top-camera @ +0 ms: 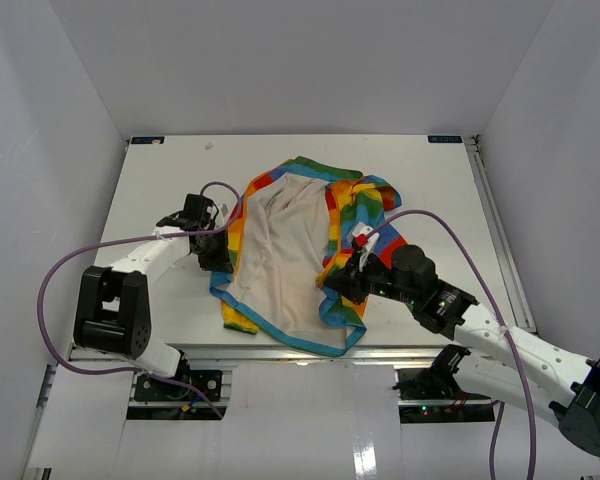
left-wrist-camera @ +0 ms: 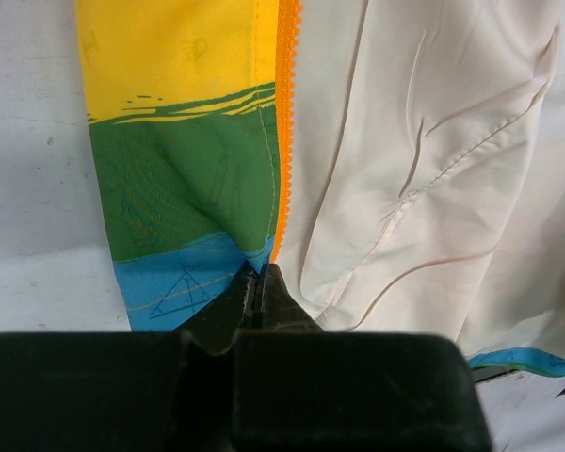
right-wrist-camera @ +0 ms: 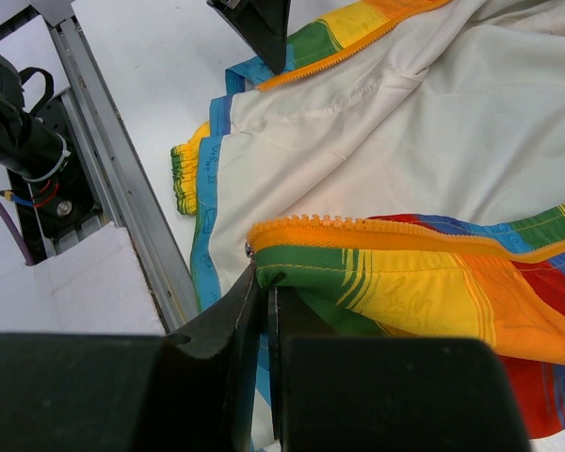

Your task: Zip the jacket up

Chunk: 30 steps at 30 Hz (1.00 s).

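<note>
Top view: a white worktop [top-camera: 170, 180], boxed in by white walls, carries the jacket [top-camera: 280, 250] at its middle. It lies spread open, cream lining up, with its long axis running from near edge to far edge and the blue hem nearest. The left gripper [top-camera: 216, 255] and right gripper [top-camera: 338, 283] flank it.

Left wrist: jaws clenched on the orange zipper [left-wrist-camera: 284, 141] edge at the blue stripe.

Right wrist: jaws clenched on the opposite front edge by a green stripe. A metal rail [right-wrist-camera: 113, 188] borders the worktop.
</note>
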Each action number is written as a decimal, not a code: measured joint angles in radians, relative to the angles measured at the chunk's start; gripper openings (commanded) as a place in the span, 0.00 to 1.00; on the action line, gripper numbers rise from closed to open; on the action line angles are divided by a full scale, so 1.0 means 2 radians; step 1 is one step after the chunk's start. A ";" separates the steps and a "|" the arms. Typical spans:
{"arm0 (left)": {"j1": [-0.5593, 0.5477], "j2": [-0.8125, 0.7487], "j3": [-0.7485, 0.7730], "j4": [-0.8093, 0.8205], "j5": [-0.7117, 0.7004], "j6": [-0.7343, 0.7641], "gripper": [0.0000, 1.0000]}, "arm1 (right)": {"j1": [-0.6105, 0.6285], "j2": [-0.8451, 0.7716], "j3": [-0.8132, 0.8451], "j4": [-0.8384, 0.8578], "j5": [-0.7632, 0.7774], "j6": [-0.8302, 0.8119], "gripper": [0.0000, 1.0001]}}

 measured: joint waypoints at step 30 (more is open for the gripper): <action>-0.020 -0.186 -0.188 0.498 0.261 -0.205 0.00 | 0.000 0.019 0.002 0.056 -0.041 0.002 0.08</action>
